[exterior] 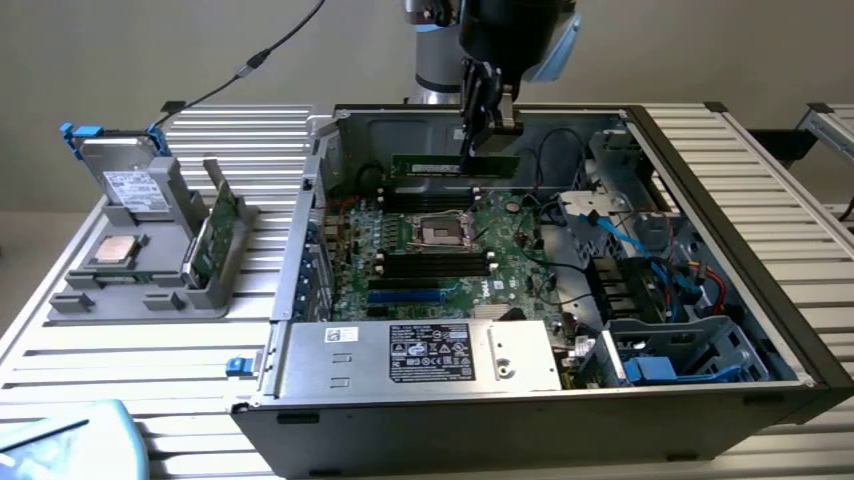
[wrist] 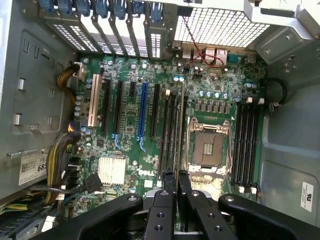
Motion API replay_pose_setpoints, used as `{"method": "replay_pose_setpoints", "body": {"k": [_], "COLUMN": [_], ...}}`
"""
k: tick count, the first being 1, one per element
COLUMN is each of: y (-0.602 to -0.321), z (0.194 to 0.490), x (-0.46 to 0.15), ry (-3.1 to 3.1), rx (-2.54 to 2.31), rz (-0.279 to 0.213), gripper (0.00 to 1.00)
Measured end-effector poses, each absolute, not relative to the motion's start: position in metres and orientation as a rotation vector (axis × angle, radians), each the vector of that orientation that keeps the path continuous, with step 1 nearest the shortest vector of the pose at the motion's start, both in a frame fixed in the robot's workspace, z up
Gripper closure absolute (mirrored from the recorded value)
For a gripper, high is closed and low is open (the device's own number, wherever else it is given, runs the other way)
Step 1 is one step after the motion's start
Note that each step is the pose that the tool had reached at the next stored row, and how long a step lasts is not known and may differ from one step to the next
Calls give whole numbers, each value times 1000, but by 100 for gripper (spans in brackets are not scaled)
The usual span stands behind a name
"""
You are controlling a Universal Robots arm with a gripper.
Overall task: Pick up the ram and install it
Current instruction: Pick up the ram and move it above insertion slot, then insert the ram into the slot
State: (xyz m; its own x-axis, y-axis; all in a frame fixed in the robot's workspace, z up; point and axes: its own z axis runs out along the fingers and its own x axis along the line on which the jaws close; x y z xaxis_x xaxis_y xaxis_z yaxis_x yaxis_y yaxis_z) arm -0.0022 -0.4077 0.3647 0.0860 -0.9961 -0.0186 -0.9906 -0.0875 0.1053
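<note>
My gripper (exterior: pixel 483 138) is shut on the ram (exterior: pixel 451 165), a long thin green stick held level and on edge. It hangs inside the open computer case (exterior: pixel 747 250), above the far part of the motherboard (exterior: pixel 514 270). Black memory slots (exterior: pixel 427 203) lie just below it, beyond the empty processor socket (exterior: pixel 441 232). In the wrist view the gripper (wrist: pixel 176 184) points down at the board, and the ram (wrist: pixel 180 125) shows edge-on as a narrow strip running between the long black slots (wrist: pixel 169 135) and the socket (wrist: pixel 207 147). More slots (wrist: pixel 247 142) lie on the socket's other side.
A grey tray (exterior: pixel 80 300) at the exterior view's left holds a silver processor chip (exterior: pixel 114 250), a green card with a bracket (exterior: pixel 214 235) and a drive (exterior: pixel 131 188). The power supply (exterior: pixel 427 355) fills the case's near side. Blue and black cables (exterior: pixel 641 255) crowd its right part.
</note>
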Motion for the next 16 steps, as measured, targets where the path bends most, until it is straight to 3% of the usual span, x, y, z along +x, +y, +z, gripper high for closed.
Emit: {"method": "replay_pose_setpoints", "body": {"k": [16], "y": [-407], "z": [360], "x": [-2], "ry": [-2079], "rx": [2268], "rz": [-127], "gripper": [86]}}
